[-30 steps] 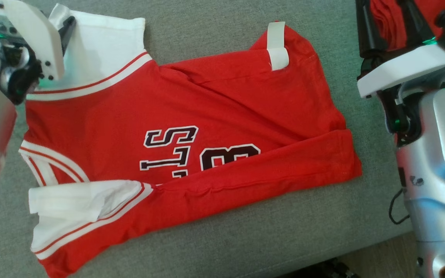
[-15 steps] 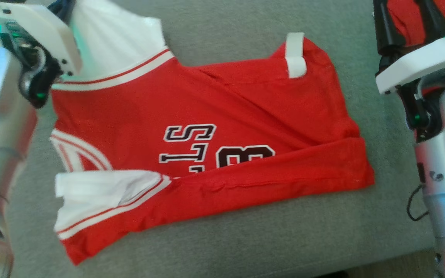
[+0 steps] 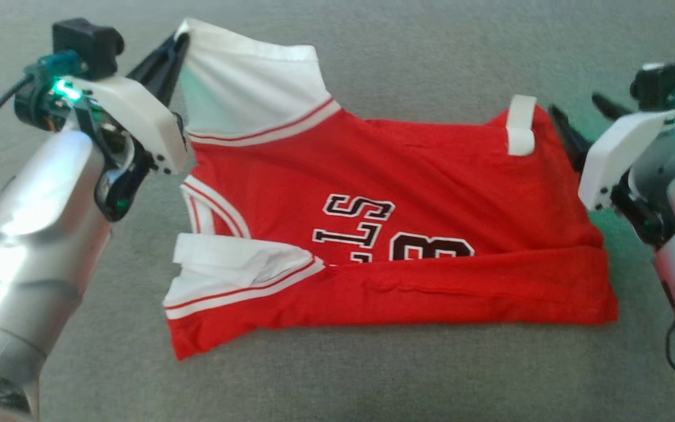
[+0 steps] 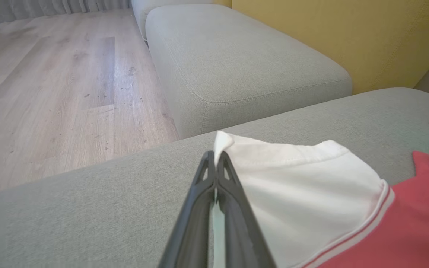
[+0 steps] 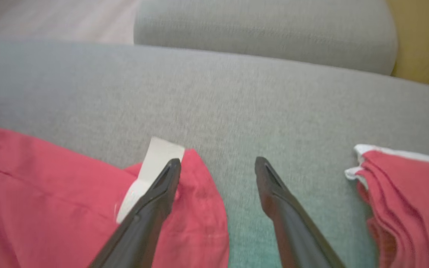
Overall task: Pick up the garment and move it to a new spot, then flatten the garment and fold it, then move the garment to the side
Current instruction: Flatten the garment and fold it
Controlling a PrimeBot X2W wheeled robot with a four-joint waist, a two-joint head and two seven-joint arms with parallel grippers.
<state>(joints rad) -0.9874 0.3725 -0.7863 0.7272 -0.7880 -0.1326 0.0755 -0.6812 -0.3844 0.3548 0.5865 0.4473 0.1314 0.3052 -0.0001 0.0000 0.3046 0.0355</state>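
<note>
A red jersey (image 3: 408, 176) with white sleeves and dark lettering lies on the grey sofa seat (image 3: 408, 53), its near edge folded over. My left gripper (image 3: 178, 42) is shut on the far corner of the white sleeve (image 4: 292, 186), and the left wrist view shows the fingertips (image 4: 216, 158) pinching the cloth, which is lifted a little. My right gripper (image 5: 217, 163) stands open at the jersey's far right corner. One finger (image 5: 162, 186) lies over the red cloth beside a white strip (image 5: 151, 167); the other is over bare cushion. The head view shows this gripper (image 3: 583, 120) at the jersey's right edge.
Another folded red garment (image 5: 404, 193) lies on the seat to the right of my right gripper. A second grey cushion (image 4: 237, 56) and a yellow backrest (image 4: 348, 33) stand beyond. The wooden floor (image 4: 50, 74) lies past the seat's left edge.
The head camera has shifted, so the whole picture sits more to the right. My right gripper has come close to the jersey's far right corner. My left gripper has closed on the sleeve.
</note>
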